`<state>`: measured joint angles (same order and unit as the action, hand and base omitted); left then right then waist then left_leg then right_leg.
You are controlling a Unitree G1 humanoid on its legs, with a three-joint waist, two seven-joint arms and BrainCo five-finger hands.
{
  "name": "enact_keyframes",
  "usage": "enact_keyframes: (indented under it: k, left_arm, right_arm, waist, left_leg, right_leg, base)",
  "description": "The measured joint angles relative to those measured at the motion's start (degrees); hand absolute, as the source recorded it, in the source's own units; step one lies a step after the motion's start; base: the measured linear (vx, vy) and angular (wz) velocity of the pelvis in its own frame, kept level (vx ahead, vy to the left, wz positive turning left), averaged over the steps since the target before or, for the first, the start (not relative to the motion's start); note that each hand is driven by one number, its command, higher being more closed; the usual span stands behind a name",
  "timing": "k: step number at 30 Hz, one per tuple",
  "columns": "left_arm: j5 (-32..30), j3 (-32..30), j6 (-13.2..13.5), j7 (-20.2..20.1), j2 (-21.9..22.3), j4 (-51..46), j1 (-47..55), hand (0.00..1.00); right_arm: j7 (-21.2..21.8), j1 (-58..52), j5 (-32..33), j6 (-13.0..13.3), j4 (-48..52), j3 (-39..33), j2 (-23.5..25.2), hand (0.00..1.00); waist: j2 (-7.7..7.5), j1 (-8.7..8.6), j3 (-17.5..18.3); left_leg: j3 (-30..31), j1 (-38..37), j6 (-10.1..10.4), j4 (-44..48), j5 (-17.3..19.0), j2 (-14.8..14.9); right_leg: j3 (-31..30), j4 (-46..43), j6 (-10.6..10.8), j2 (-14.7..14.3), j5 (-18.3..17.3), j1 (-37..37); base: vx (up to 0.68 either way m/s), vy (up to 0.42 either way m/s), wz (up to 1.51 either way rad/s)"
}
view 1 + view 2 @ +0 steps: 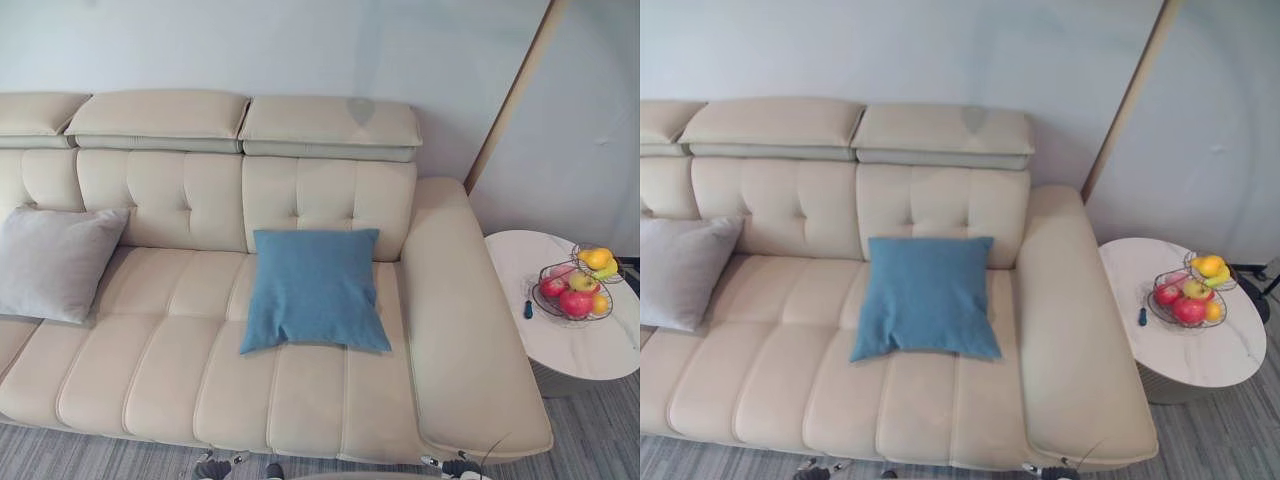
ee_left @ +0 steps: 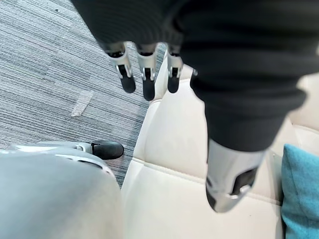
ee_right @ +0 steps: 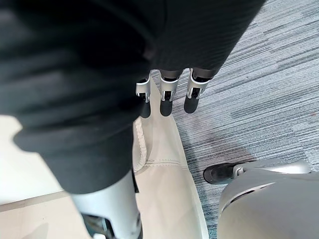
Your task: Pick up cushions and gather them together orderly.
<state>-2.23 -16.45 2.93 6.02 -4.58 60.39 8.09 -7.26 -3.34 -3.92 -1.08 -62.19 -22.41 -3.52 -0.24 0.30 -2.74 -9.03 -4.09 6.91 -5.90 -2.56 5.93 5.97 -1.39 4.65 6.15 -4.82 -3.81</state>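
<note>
Two cushions well apart on a cream sofa, both hands empty
The blue cushion (image 1: pixel 314 288) leans against the backrest of the sofa (image 1: pixel 180 340) at the centre of the head views, its lower edge on the seat; the grey cushion (image 1: pixel 55 262) is propped at 9 o'clock from it, well apart. At 3 o'clock, past the armrest, a round marble side table (image 1: pixel 560 350) carries a two-tier wire basket (image 1: pixel 540 297): red apples (image 1: pixel 575 303) fill the lower tier, yellow fruit (image 1: pixel 598 258) the upper; a small dark object (image 1: pixel 528 309) lies on the tabletop just beside it. The wrist views add the left hand (image 2: pixel 148 69) and right hand (image 3: pixel 167 94), each with fingers straight and slightly spread, holding nothing, above the sofa's front edge and grey carpet (image 2: pixel 50 74); the left wrist view catches a corner of the blue cushion
</note>
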Motion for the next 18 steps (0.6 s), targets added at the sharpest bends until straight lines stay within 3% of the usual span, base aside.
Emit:
enact_keyframes:
  k: [10, 18]
  left_arm:
    - [-0.01, -0.02, -0.04, 0.23, 0.36, -0.04, -0.02, 0.0]
    - [-0.04, 0.71, -0.81, 0.41, 0.98, -0.15, -1.21, 0.0]
  right_arm:
    - [0.01, 0.0, 0.07, -0.04, 0.36, 0.79, 0.7, 0.0]
    - [-0.01, 1.02, -0.26, -0.74, 3.21, 5.11, 1.87, 0.0]
  waist:
    - [0.15, 0.17, -0.24]
    - [0.28, 1.6, -2.0]
  left_leg:
    - [-0.37, -0.17, 0.01, 0.01, 0.01, 0.01]
    - [-9.48, -2.2, -0.07, 0.22, 1.33, 0.48]
  right_leg:
    - [-0.01, -0.16, 0.01, 0.0, 0.02, 0.03]
    - [-7.1, -2.86, 0.08, -0.61, 1.17, 4.34]
  base:
    - [0.0, 0.0, -0.01]
    - [-0.02, 0.024, -0.55]
